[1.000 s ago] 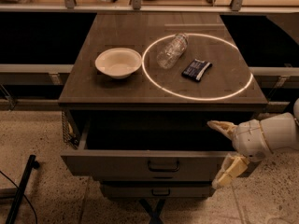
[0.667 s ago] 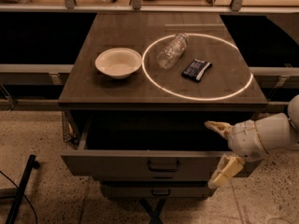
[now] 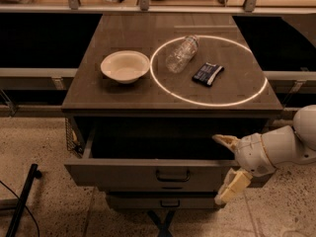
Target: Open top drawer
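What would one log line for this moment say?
top drawer: pulled out | end effector: open, at drawer front's right end | countertop: bowl, bottle, dark packet

Gripper [image 3: 228, 164] lower right of view, jaws spread wide, pointing left.

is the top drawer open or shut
Open: the top drawer front stands well forward of the cabinet, dark cavity showing behind. The gripper is at its right end, fingers apart.
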Motion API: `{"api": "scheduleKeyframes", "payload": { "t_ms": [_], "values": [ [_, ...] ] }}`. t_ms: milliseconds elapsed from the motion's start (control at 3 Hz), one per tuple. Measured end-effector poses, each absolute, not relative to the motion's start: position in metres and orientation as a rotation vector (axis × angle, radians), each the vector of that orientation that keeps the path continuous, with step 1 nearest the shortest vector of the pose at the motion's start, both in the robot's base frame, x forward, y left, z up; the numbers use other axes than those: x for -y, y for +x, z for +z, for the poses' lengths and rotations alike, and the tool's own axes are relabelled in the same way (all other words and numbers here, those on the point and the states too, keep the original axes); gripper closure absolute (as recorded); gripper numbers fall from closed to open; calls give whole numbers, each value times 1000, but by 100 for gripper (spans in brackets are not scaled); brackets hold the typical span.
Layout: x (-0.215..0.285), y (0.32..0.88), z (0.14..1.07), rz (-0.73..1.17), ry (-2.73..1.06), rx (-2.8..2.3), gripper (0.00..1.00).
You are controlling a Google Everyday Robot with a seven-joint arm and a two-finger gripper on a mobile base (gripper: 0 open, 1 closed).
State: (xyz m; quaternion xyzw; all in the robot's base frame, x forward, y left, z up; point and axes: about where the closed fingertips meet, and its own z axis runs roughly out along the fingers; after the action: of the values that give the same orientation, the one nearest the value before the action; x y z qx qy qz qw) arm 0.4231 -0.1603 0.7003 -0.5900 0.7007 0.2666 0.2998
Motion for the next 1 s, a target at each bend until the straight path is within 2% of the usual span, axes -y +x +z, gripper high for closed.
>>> {"api": "scheduleKeyframes", "payload": {
  "t_ms": [1000],
  "values": [
    [163, 408, 686, 737, -1640, -1880, 0]
  ]
}}
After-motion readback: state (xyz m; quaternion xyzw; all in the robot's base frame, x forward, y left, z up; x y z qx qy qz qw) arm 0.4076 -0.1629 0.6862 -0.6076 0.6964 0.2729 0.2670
